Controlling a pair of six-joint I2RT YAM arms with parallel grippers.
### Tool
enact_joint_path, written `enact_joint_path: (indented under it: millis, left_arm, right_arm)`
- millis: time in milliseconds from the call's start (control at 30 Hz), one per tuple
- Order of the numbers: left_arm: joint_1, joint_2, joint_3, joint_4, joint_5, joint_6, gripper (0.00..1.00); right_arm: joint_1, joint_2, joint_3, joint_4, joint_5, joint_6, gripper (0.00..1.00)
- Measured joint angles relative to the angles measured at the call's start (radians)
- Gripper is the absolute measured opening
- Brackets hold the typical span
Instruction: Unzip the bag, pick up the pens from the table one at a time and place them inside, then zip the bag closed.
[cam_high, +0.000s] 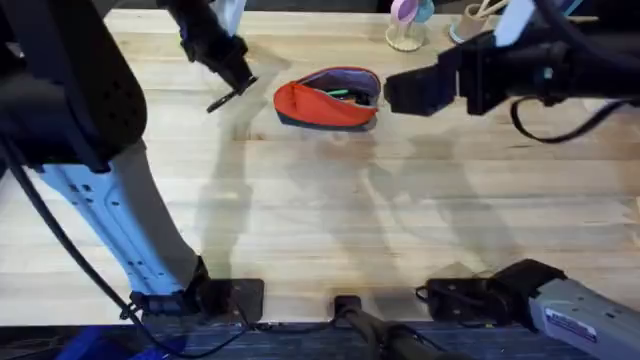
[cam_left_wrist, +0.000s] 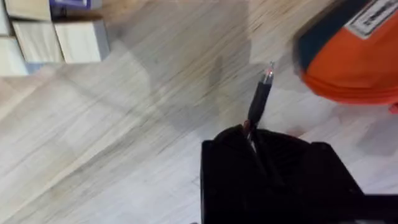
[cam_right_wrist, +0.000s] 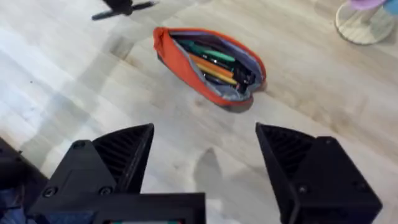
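The bag (cam_high: 330, 98) lies on the table (cam_high: 320, 220) at about 12 o'clock, far from the arm bases. Its zip is open, so its mouth gapes wide. Some pens already lie inside it (cam_right_wrist: 211, 62), green and orange ones.

The left gripper (cam_high: 232, 78) is up at about 11 o'clock, just to the side of the bag. Its fingers are squeezed on a black pen (cam_left_wrist: 260, 99), which sticks out past them with its tip away from the bag. I think it holds the pen so it can slide into the open mouth.

The right gripper (cam_right_wrist: 205, 155) has its fingers spread wide with nothing between them. It waits near the bag's other end, at about 1 o'clock, maybe to steady the bag or pull the zip later.
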Motion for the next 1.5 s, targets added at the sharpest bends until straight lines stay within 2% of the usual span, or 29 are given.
enact_joint_path:
  millis: [267,533,567,833,1067,1400,1500]
  left_arm:
    - [-0.088,0.000,0.139,-0.051,0.000,0.000,0.042]
    - [-0.214,0.000,0.298,-0.053,0.015,0.003,0.043]
    - [-0.261,-0.002,0.338,-0.038,0.074,0.019,0.043]
    - [-0.355,-0.008,0.345,-0.023,0.279,0.059,0.043]
    - [-0.402,-0.008,0.345,-0.023,0.339,0.112,0.043]
    - [-0.402,0.017,0.345,-0.029,0.409,0.177,0.043]
    - [-0.402,0.084,0.345,-0.046,0.418,0.189,0.043]
  right_arm:
    - [0.000,-0.077,0.000,-0.104,0.000,0.013,0.997]
    - [0.000,-0.141,0.000,-0.142,0.021,0.013,0.997]
    - [0.000,-0.151,0.000,-0.146,0.047,0.013,0.997]
    - [0.000,-0.155,0.000,-0.147,0.069,0.014,0.997]
    - [0.000,-0.155,0.000,-0.146,0.073,0.013,0.997]
    - [0.000,-0.155,0.000,-0.131,0.078,0.013,0.997]
    - [0.000,-0.155,0.000,-0.123,0.080,0.013,0.997]
